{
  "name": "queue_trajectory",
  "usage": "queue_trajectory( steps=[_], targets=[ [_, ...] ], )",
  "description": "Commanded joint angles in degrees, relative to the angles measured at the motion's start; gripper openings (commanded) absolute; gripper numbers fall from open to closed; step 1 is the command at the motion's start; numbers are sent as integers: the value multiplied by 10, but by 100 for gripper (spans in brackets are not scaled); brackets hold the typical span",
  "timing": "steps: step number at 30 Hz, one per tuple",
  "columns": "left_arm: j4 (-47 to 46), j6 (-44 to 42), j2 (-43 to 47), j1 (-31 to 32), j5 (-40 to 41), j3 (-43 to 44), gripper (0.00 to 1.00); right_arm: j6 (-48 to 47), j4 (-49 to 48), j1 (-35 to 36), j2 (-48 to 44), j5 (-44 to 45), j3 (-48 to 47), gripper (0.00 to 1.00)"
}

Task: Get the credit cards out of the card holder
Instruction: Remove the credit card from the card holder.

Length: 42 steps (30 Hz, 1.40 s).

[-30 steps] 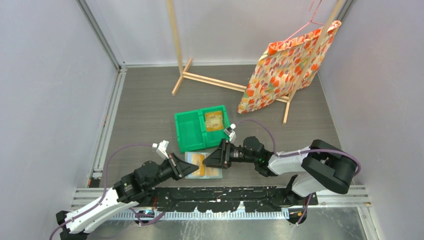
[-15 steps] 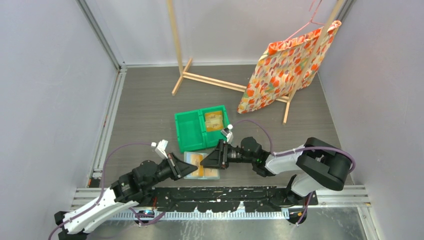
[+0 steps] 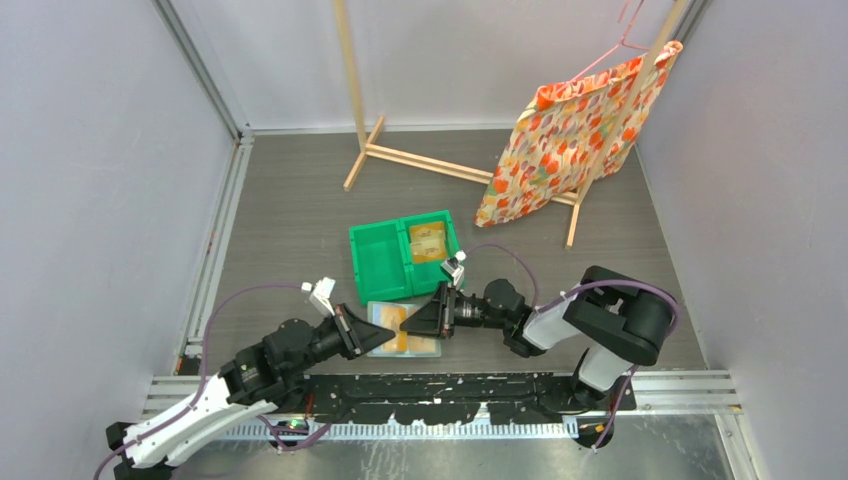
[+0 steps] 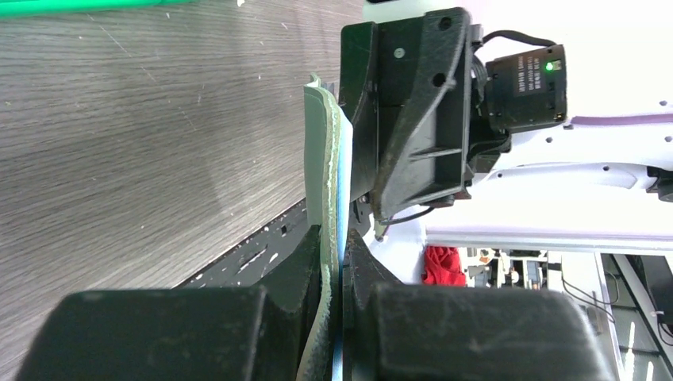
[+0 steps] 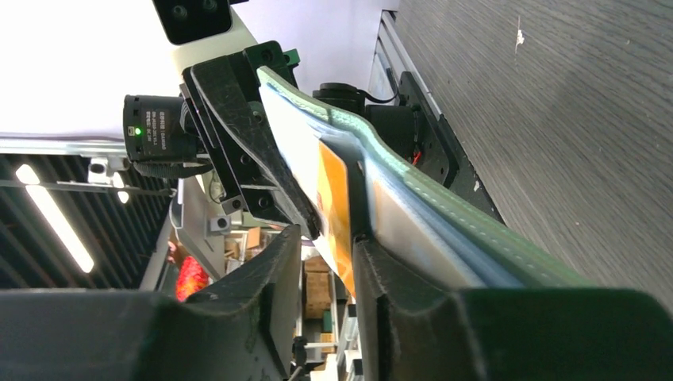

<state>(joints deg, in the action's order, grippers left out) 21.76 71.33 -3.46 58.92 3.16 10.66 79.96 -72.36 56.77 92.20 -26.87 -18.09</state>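
Clamping the card holder (image 4: 321, 159) by 1 edge, the left gripper (image 4: 333, 248) has its 2 fingers pressed tight, 1 on the grey-green cover and 1 on the pale blue lining. The holder runs straight out ahead of these jaws. At its far end, directly ahead of the left fingertips, sits the right gripper (image 5: 327, 238), facing the left one.

The right jaws stand apart and straddle an orange-yellow credit card (image 5: 336, 198) that pokes out of a slot on the holder's inner face. The card lies between the 2 fingers (image 5: 266, 302), close against 1 of them and with a visible gap to the other, so it is not pinched. The rest of the holder, with its stitched cover edge, sweeps away to 1 side of these jaws.

From above, the holder lies spread open between the 2 sets of jaws, with orange showing in its slots. Just beyond both sets of fingertips is a green bin (image 3: 378, 262) on the grey table (image 3: 290, 220). Tan credit cards (image 3: 428, 242) lie in its right compartment.
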Motion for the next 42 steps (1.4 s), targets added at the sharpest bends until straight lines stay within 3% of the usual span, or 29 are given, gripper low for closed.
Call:
queue_trajectory(
  steps=[1,9,18,24,31,36,42],
  targets=[
    [-43,-5,8,1,-10,26,1,23,-96,4,10,3,2,30],
    [-38,-4,16,0,-8,25,0,20,-96,4,8,1,1,20],
    [-45,-4,7,1,-11,24,1,18,-96,7,12,-6,-9,17],
    [-47,-3,5,0,-11,23,1,18,-96,11,16,-10,-16,24],
    [-42,-2,6,1,-9,25,1,15,-96,13,15,-3,-10,1],
    [-11,-5,22,1,5,37,1,7,-95,12,11,15,14,1],
    [6,-10,25,1,9,46,17,5,-95,12,13,17,29,1]
  ],
)
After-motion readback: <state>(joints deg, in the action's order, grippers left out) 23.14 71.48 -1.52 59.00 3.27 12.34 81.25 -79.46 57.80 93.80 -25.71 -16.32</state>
